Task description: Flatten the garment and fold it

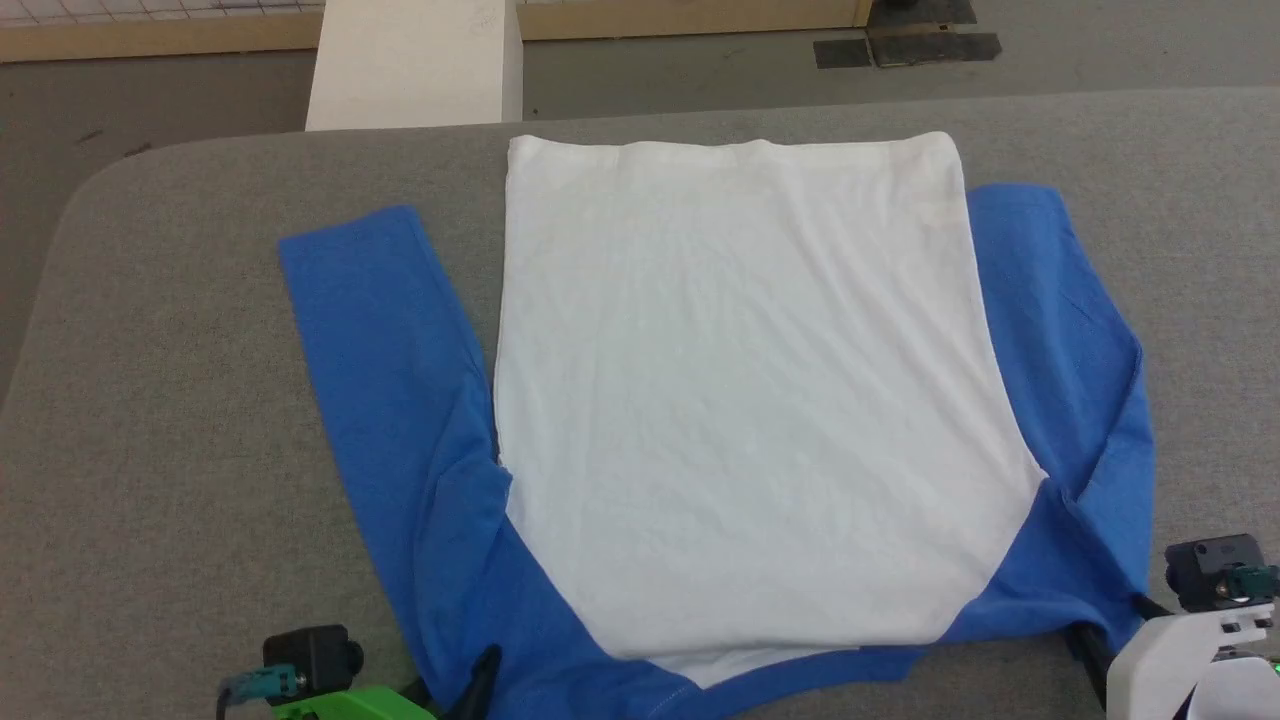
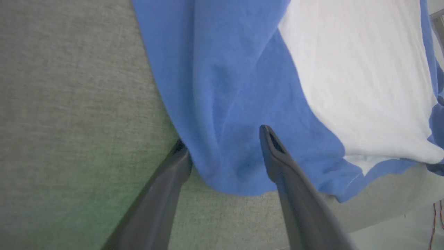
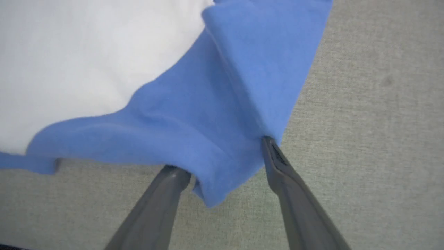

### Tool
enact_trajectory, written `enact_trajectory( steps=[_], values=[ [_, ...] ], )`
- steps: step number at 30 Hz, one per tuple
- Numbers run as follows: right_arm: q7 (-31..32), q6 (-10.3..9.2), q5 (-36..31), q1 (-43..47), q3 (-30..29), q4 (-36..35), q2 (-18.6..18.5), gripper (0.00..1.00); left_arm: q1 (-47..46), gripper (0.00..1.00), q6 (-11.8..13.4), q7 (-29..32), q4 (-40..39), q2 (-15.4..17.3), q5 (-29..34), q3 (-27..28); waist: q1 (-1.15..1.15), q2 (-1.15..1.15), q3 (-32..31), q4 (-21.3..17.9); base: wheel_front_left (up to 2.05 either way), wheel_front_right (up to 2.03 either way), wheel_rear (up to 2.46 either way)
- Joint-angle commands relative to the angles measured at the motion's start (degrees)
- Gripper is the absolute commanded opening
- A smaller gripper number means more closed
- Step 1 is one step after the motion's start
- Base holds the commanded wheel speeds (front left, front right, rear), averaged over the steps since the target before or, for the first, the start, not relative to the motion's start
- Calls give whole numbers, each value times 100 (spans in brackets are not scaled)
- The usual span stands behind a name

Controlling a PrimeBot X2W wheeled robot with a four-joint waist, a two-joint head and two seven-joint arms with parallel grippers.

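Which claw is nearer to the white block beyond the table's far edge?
Left. The left claw straddles a blue shoulder of the raglan shirt on the same side as the white block; the right claw straddles the opposite shoulder, farther away.

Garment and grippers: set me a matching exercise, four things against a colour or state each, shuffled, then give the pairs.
Things:
1. garment's body
2. sleeves
3. table
4. left gripper

Colour or state:
a. grey
b. open, fingers spread at the blue cloth
c. white
d. blue

Pairs: 1-c, 2-d, 3-a, 4-b.
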Motion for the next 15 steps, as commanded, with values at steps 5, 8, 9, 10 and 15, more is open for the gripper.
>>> enact_trajectory(
  steps=[5, 8, 9, 10, 15],
  values=[
    [-349, -10, -136, 176, -515, -328, 348, 100, -130, 100, -24, -251, 15, 25, 31, 170, 1, 0, -144, 72, 0, 0, 0],
    [-495, -10, -156, 369, -825, -671, 580, 100, -96, 100, -32, -299, -160, 50, -2, 234, 1, 0, -216, 103, 0, 0, 0],
    [-558, -10, -157, 437, -929, -814, 671, 100, -85, 100, -27, -331, -242, 66, -2, 269, 1, 0, -237, 111, 0, 0, 0],
    [-622, -10, -168, 488, -989, -929, 724, 100, -75, 100, -19, -362, -308, 77, -1, 303, 1, 0, -250, 116, 0, 0, 0],
    [-1118, -10, -220, 612, -1274, -1472, 998, 100, -159, 100, 59, -691, -636, 145, 155, 530, 1, 0, -282, 113, 0, 0, 0]
  ],
)
